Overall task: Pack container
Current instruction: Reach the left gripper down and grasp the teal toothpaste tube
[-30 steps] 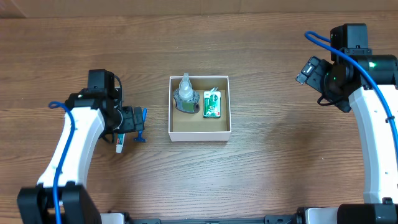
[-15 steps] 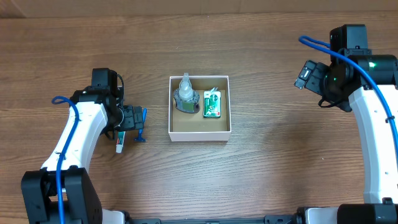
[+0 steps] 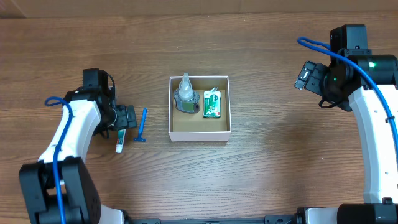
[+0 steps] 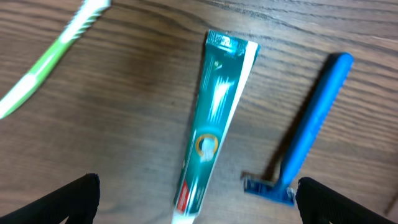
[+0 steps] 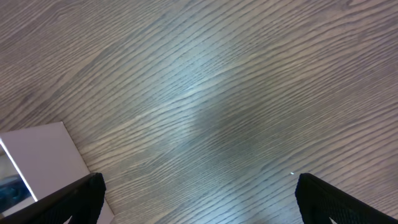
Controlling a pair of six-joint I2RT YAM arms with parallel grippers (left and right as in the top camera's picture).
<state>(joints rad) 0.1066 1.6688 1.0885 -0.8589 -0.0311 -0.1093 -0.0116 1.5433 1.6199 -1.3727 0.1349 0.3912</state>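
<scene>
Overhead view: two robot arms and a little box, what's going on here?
The container is being packed: it holds a clear bottle and a green packet. The left pincer, open, hovers over a toothpaste tube beside a blue razor and green toothbrush. The right pincer hangs open, empty.

Nothing here that you can read.
You'll see print on the tube and the green packet, both too blurred to make out.
</scene>
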